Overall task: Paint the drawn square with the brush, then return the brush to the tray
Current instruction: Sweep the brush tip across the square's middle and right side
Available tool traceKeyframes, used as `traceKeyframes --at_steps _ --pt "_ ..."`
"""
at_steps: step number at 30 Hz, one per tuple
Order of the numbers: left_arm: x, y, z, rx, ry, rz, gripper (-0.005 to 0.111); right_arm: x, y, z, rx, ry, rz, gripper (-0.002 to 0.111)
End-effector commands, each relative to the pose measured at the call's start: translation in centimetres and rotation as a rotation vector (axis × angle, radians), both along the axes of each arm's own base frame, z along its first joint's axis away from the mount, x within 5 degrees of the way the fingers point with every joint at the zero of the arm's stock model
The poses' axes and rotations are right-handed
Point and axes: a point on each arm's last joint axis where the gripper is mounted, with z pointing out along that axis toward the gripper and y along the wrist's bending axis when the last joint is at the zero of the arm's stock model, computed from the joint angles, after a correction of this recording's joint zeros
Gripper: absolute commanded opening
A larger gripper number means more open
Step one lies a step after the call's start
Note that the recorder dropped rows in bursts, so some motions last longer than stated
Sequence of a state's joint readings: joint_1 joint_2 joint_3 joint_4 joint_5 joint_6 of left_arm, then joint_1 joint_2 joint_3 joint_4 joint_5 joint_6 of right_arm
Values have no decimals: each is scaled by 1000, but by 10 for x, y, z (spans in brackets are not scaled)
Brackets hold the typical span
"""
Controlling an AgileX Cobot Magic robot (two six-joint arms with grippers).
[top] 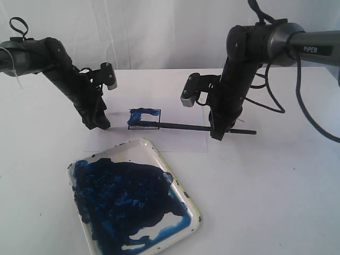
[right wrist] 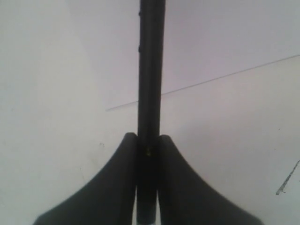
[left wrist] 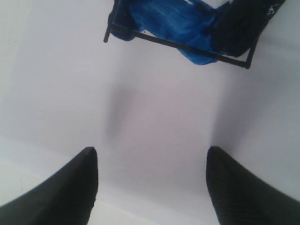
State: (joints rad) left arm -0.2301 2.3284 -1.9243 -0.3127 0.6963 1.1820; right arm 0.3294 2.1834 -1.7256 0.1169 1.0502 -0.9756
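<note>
brush (top: 180, 126) runs side to side, tip at the drawn square (top: 144, 118).

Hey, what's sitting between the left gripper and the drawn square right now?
Nothing. The left wrist view shows only bare white surface between the open left gripper and the drawn square; the exterior view agrees.

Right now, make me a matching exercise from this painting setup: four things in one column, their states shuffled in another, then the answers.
1 the brush
2 the tray
3 the left claw
4 the drawn square

A open, empty
B black outline, partly painted blue
C held by the right claw
D smeared dark blue, yellowish rim stains

Pairs: 1-C, 2-D, 3-A, 4-B
</note>
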Motion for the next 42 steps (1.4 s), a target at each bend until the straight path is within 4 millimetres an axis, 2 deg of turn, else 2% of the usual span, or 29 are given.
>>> traceKeyframes --at_steps 1,8,26,35,42 --pt "-2 0 -16 23 46 -15 69 1 1 2 10 -12 11 0" --pt "-2 0 -16 23 46 -15 69 2 2 -8 2 11 11 0" --pt "-2 0 -16 23 46 -15 69 2 -9 -9 -109 13 -21 0" --pt "-2 0 -16 23 45 -14 69 0 -18 -1 -197 13 -27 0" --pt "-2 0 -16 23 43 -13 69 -1 -20 8 -201 -3 -41 0"
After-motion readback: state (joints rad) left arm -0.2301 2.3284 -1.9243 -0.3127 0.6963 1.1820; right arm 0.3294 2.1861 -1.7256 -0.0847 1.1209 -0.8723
